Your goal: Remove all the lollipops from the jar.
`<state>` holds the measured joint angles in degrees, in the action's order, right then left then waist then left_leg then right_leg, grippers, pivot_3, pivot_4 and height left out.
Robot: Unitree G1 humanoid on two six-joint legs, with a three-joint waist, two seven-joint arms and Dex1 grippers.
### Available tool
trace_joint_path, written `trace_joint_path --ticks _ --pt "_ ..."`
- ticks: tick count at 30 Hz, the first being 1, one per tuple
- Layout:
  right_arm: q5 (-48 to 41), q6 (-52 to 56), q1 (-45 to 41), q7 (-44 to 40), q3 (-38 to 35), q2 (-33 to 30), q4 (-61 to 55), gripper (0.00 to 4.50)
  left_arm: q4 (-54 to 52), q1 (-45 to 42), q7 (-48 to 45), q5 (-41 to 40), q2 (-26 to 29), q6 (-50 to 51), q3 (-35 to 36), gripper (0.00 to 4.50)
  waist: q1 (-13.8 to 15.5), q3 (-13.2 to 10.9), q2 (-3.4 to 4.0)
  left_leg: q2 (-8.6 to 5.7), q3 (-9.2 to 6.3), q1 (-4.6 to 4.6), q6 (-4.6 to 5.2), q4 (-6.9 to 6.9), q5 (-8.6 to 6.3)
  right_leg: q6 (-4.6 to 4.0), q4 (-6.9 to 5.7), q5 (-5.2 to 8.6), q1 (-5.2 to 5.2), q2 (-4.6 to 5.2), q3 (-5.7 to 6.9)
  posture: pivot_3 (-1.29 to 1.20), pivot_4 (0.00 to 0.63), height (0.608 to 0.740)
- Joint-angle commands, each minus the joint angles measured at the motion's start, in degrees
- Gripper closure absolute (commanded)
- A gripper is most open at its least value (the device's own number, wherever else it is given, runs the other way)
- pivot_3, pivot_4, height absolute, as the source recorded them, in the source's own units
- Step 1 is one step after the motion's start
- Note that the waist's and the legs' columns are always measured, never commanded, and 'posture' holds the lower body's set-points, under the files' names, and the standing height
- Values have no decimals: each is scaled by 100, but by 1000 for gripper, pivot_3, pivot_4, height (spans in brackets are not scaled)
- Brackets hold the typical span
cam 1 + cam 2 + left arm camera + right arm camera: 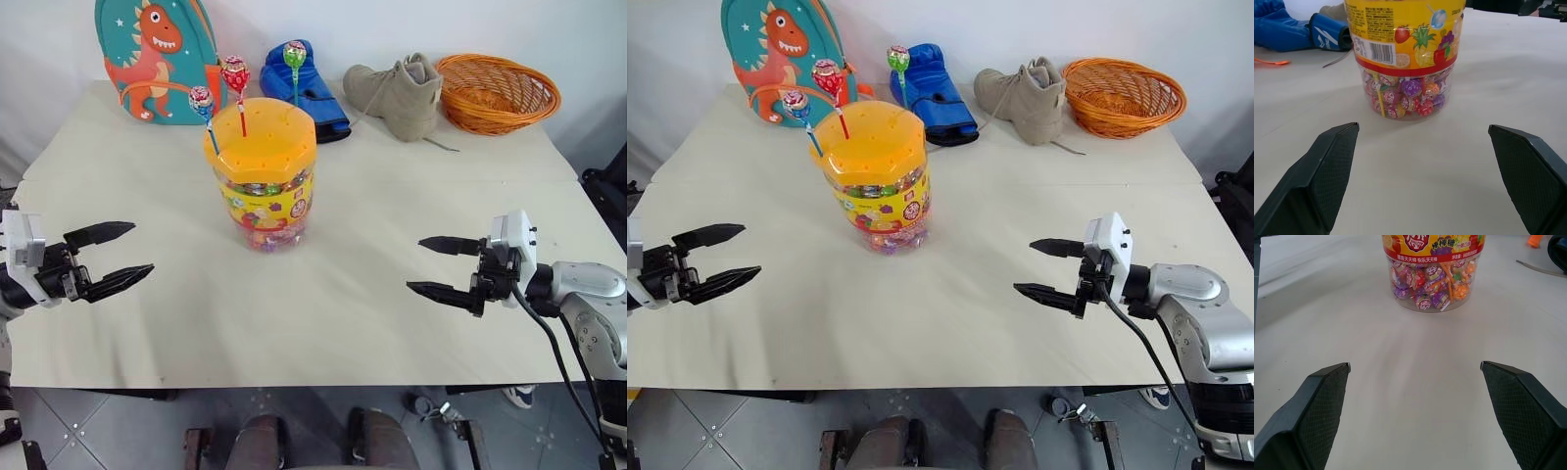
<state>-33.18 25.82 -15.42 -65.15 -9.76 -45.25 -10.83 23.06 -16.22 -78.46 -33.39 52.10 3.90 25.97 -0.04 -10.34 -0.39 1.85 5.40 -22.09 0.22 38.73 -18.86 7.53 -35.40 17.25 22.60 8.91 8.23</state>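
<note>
The jar [265, 176] stands upright in the middle of the cream table, a clear tub with an orange-yellow lid and a yellow label. Three lollipops stick up from holes in its lid: a blue-sticked one [202, 102] at the left, a red-sticked one [234, 74] in the middle, a green one [294, 56] at the back right. My left gripper [118, 253] hovers open at the table's left, well short of the jar. My right gripper [431, 264] hovers open at the right, also apart from it. Both point toward the jar [1403, 58] [1432, 271].
Along the table's far edge lie a dinosaur backpack [157, 59], a blue boxing glove [312, 88], a tan boot [397, 93] and an orange wicker basket [496, 93]. Bare tabletop [323, 294] spreads between the grippers and the jar.
</note>
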Motion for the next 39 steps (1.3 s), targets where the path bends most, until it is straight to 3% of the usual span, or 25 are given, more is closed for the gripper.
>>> trace_joint_path --ticks 1,15,23,30,39 --pt "-53 -133 -77 -5 -140 -38 -46 31 -31 19 -101 -43 154 -41 180 0 0 0 0 0 0 0 0 2 0 0 -1 0 0 0 0 0 150 740" --pt "-197 11 -319 365 -225 40 -239 31 -212 -304 549 -19 494 694 261 0 -7 0 0 1 0 -1 1 10 -1 0 -6 0 1 0 -4 0 150 740" --pt "-624 481 -704 687 -86 100 -892 31 -331 -1250 -61 -143 888 1372 -270 0 11 0 0 0 1 -6 1 17 -3 0 -12 0 6 0 -7 0 150 740" --pt "-1093 1067 -1627 835 84 65 -1185 31 -583 -2636 -144 -73 424 1552 -1039 0 3 0 -1 -1 1 -11 2 30 -3 0 -22 0 8 -2 -11 0 150 740" --pt "-1217 1149 -2391 941 182 270 -1035 31 357 -3897 382 511 -278 1307 -1552 0 -10 -2 -4 0 6 -13 3 34 -4 0 -22 0 13 -6 -17 0 150 740"
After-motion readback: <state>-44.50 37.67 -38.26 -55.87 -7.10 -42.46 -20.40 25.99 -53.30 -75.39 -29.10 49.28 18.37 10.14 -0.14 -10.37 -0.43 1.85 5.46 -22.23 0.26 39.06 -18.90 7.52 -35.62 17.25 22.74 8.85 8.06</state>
